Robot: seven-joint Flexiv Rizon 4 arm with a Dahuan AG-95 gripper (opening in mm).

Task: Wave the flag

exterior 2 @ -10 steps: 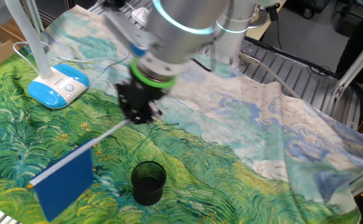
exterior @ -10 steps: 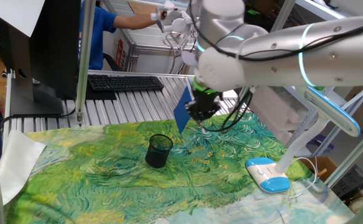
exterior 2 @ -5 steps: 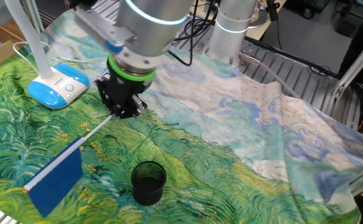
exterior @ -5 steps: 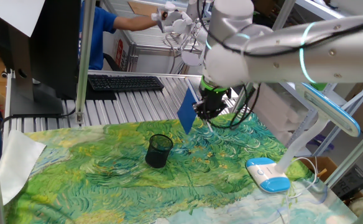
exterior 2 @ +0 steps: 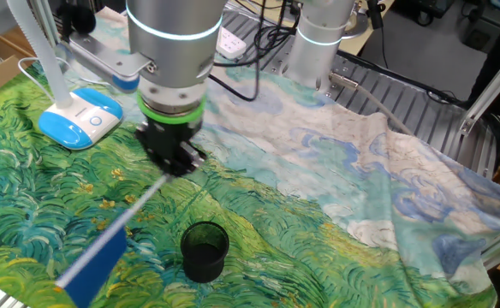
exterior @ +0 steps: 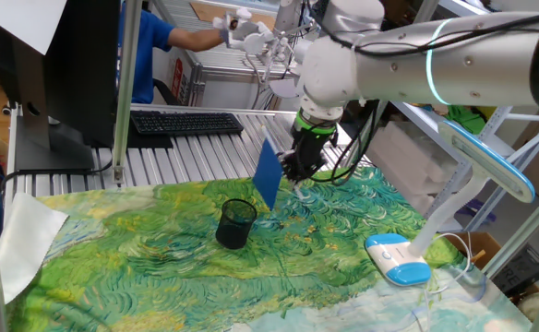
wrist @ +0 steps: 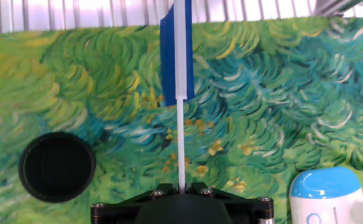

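Observation:
The flag is a small blue rectangle on a thin white stick. It shows in the other fixed view and in the hand view, where it appears almost edge-on. My gripper is shut on the foot of the stick and holds the flag in the air above the painted cloth. It also shows in the other fixed view and at the bottom of the hand view. The stick runs straight out from between the jaws.
A black mesh cup stands on the green painted cloth, close below the flag; it also shows in the hand view. A blue and white lamp base sits at the cloth's right. A keyboard lies behind.
My gripper has turned at the wrist with the flag in it. The flag has swung from showing its face to nearly edge-on, and the gripper shifted a little.

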